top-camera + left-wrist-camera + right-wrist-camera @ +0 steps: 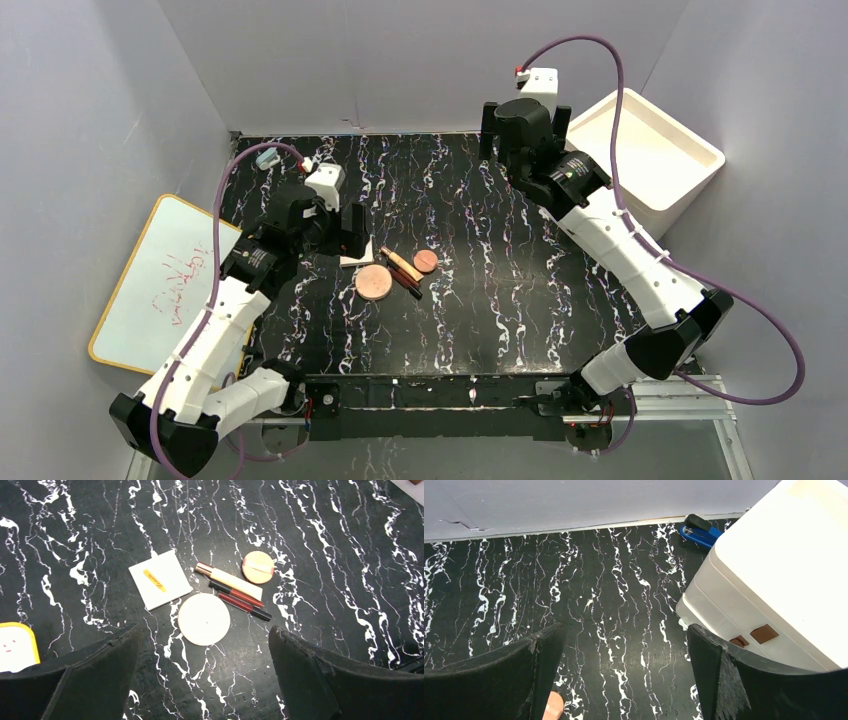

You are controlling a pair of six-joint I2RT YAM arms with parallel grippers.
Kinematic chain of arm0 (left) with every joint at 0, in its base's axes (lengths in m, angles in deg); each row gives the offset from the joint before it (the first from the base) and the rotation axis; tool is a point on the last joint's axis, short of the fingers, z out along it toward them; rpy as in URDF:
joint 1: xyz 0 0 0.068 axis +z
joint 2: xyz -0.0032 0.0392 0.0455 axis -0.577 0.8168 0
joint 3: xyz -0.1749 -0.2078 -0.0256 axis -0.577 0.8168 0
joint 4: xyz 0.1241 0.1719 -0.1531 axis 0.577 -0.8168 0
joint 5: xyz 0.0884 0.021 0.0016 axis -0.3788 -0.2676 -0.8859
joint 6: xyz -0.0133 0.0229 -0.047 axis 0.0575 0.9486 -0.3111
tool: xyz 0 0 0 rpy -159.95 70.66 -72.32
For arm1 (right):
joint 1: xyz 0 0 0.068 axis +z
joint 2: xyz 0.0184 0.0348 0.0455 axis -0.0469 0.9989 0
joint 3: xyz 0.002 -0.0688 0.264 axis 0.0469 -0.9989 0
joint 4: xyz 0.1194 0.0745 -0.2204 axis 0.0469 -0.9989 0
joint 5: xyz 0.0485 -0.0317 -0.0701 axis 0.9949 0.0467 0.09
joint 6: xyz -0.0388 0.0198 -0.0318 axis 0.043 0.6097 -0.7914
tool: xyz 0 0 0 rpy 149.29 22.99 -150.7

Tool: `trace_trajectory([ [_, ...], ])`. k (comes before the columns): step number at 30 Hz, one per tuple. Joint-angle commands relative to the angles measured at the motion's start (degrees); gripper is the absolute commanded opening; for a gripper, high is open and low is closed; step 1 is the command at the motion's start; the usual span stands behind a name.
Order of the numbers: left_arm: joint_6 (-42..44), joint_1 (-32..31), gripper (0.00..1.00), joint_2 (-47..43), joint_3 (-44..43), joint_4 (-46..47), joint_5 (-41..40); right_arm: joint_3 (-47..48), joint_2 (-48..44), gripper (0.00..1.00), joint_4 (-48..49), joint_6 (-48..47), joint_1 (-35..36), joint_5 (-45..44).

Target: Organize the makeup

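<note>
The makeup lies in a cluster at the middle of the black marbled table. It comprises a larger copper-pink disc (374, 282) (204, 619), a smaller disc (426, 261) (258, 567), a tan tube (403, 264) (230, 579), two black-and-red pencils (407, 282) (240, 600) and a flat square piece (352, 262) (160, 579). My left gripper (330, 228) (205, 665) is open and empty, hovering just left of the cluster. My right gripper (525, 128) (624, 670) is open and empty above the far right of the table, beside the white box.
A white drawer box (655, 150) (784, 580) with brown handles (764, 634) stands at the far right. A blue object (700, 531) lies by the back wall. A light-blue object (266, 157) is at the far left corner. A yellow-rimmed whiteboard (160, 285) (15, 647) leans left of the table.
</note>
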Motion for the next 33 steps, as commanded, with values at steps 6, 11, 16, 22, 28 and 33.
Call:
trace_trajectory([
  [6,0.48,-0.17,0.98,-1.70,-1.92,2.51,11.70,3.54,1.53,0.99,1.95,-1.08,-1.59,-3.61],
  [11,2.16,-0.17,0.98,-3.69,-0.91,4.97,15.83,7.11,3.87,0.99,-0.71,1.71,-5.74,-1.41],
  [16,2.16,-0.17,0.98,-3.51,-1.62,5.31,15.77,13.40,9.64,0.98,-3.57,3.62,-12.03,-0.71],
  [22,3.10,-0.17,0.98,-3.76,-3.14,3.41,15.58,20.68,18.28,0.90,-6.01,4.93,-19.80,2.15],
  [28,4.87,-0.17,0.98,-3.89,-3.81,2.02,15.45,27.79,25.87,0.85,-7.54,3.66,-21.57,-5.52],
  [33,6.09,-0.17,0.98,-2.15,-4.36,1.54,15.75,30.54,28.34,0.82,-6.00,2.82,-22.20,-6.68],
])
